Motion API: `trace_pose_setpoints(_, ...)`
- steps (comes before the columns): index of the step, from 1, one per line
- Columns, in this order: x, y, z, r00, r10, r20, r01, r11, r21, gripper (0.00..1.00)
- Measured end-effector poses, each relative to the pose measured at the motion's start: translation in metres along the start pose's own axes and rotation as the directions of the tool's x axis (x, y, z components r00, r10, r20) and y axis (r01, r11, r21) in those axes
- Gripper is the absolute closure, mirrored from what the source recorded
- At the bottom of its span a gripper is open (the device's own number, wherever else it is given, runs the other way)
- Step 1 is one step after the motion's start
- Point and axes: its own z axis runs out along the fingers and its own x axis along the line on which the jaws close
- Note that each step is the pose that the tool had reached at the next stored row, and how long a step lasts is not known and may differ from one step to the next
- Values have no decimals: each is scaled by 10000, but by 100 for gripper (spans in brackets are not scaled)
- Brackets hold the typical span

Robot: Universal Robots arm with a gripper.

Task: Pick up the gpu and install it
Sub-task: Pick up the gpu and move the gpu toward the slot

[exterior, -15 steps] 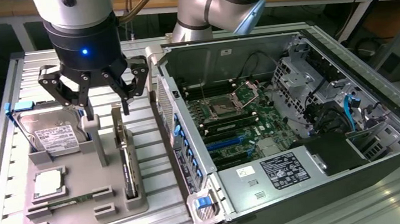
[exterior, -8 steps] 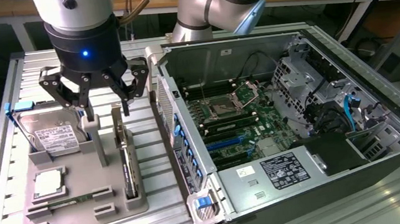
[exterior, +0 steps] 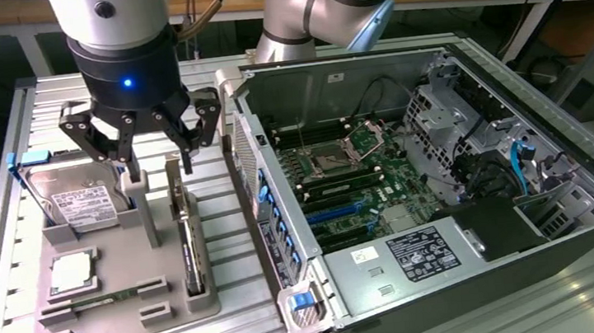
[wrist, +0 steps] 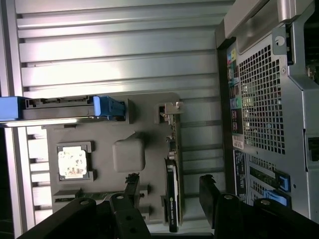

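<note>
Claw (exterior: 158,166) hangs spread wide and empty just above the gpu (exterior: 184,228), which stands on edge in the tray (exterior: 114,314) beside the case (exterior: 321,81). I judge this the approach; the grab calls for straddling that thin card squarely.

Sides given as the exterior view's left and right.

Table (exterior: 4,272): the tray (exterior: 124,309) sits on the left half. The computer case (exterior: 490,312) lies on its side on the right half, near the tray's right edge but apart from it.

Tray:
- The hard drive (exterior: 79,202) stands on edge in the far left corner.
- The CPU (exterior: 70,273) lies in a recess by the left edge, in front of the hard drive.
- The memory stick (exterior: 101,300) lies in front of the CPU.
- The gpu (exterior: 186,236) stands on edge along the right edge.

Case: the motherboard (exterior: 354,177) lies on the floor, and the power supply (exterior: 406,263) is at the near end.

The gripper (exterior: 155,166) hangs above the tray's far end. In the wrist view, it has one finger on each side of the gpu's line.
</note>
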Motion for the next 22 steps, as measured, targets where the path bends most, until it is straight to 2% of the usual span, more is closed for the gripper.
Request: trace_pose_setpoints(22,2,-4,85,10000,0,-1,0,10000,1,40)
